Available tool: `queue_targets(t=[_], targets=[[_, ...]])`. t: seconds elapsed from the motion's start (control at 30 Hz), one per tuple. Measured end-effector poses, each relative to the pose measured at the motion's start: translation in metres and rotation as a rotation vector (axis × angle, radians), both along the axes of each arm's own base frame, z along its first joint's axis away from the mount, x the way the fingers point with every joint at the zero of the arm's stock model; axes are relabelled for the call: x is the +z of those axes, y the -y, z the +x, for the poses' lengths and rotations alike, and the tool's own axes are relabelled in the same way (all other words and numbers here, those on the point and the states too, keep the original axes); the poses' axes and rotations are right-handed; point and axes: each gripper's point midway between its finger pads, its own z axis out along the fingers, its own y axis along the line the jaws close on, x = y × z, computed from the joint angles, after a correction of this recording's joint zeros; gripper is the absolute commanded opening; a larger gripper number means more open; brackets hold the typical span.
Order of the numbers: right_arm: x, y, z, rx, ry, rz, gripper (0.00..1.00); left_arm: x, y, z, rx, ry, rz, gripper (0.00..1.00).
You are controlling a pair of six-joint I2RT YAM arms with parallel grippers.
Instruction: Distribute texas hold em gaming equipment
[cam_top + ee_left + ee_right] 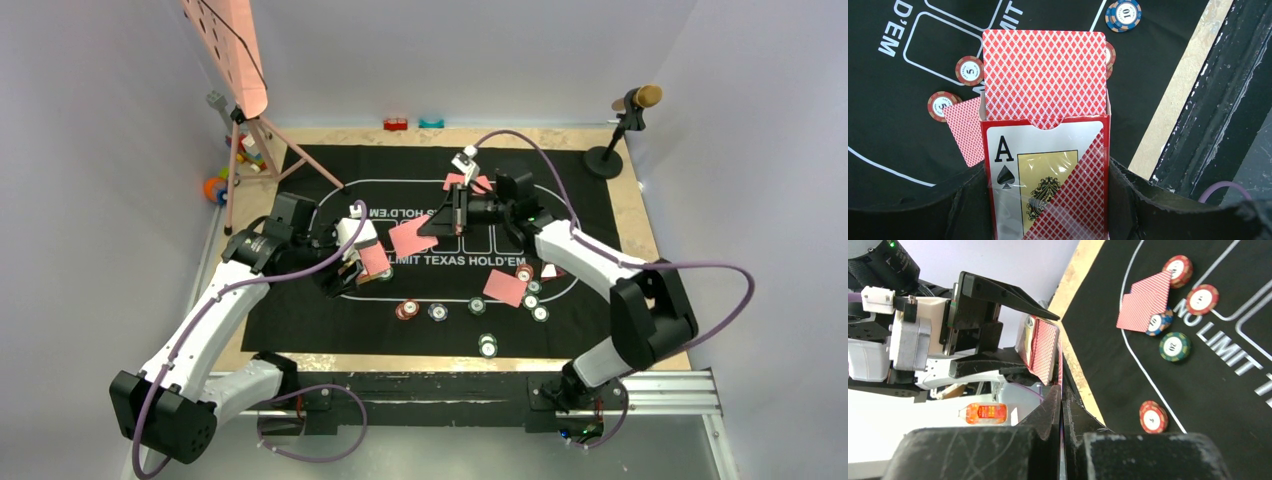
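A red card box printed with the ace of spades sits upright and open-topped in the left gripper, and red diamond-backed playing cards stick up out of it. Just beside the box, a single card shows edge-on, pinched in the closed right gripper. An overlapping pair of cards lies face down on the mat, a blue chip touching it, with a green chip and red chips close by. A blue-and-orange "10" stack lies near the mat's edge.
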Motion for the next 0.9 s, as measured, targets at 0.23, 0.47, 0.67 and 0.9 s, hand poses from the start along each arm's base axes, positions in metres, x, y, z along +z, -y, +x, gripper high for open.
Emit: queue_targets(t=[0.23,0.47,0.67,0.9], targets=[[-0.02,0.064,0.003,-0.161,-0.031,-0.048,0.0,0.001,-0.001,0.0,0.003,0.001,-0.003,0.15],[-0.089,0.148,0.007,-0.459,-0.203,-0.157,0.0,0.001,0.0,0.0,0.0,-0.002,-0.009,0.13],[-0.14,0.186,-0.007,-0.631,-0.345,-0.279,0.0,0.001,0.0,0.0,-0.001,-0.002,-0.009,0.11],[-0.154,0.209,-0.014,-0.761,-0.358,-0.377,0.0,0.001,0.001,-0.001,-0.002,-0.003,-0.012,0.07]])
